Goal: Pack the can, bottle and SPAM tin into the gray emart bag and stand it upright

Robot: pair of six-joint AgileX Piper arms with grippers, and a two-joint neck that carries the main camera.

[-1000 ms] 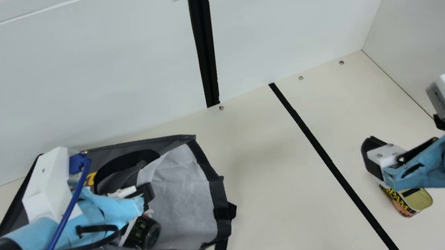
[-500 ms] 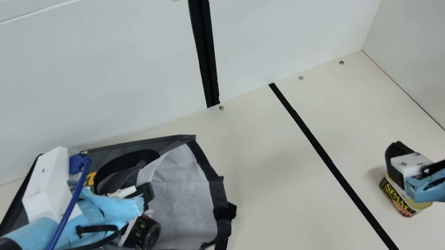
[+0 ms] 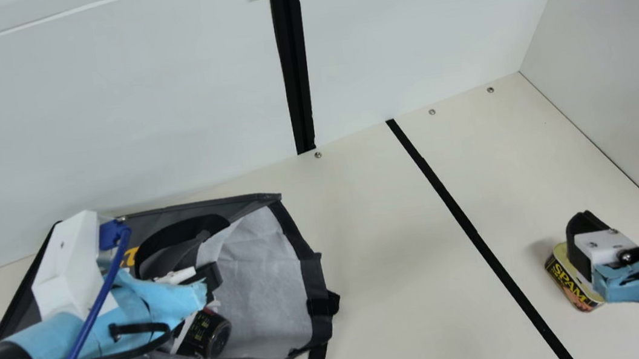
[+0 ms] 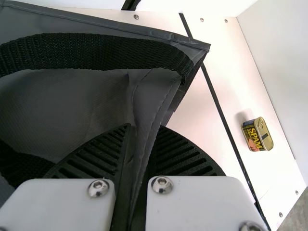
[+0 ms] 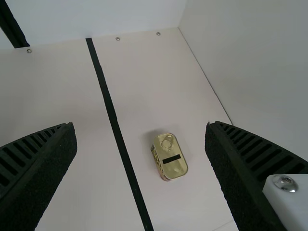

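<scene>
We judge the step in hand to be fetching the SPAM tin (image 5: 169, 156), which stands upright with its ring-pull lid upward, well apart from the gray emart bag (image 3: 259, 284) on our left. The bag lies on its side with its mouth facing right. In that mouth we see a dark round-ended container (image 3: 210, 334); whether it is the can or the bottle, we can't tell, and we can't settle from here whether both are packed.

Our left gripper (image 4: 146, 129) is at the bag, a fold of its gray wall pinched between the two ribbed fingers. Our right gripper (image 5: 140, 126) is well to the bag's right, above the tin's area, its fingers spread wide and holding nothing.

Next, we need to bring the right gripper down so that its fingers straddle the tin, squeeze it across its sides, lift, and carry it left to the bag's mouth. We should keep the left pinch on the wall meanwhile, since the limp fabric could sag and catch the tin at the rim. Only with everything inside do we tip the bag upright, slowly, in case the contents slide.
</scene>
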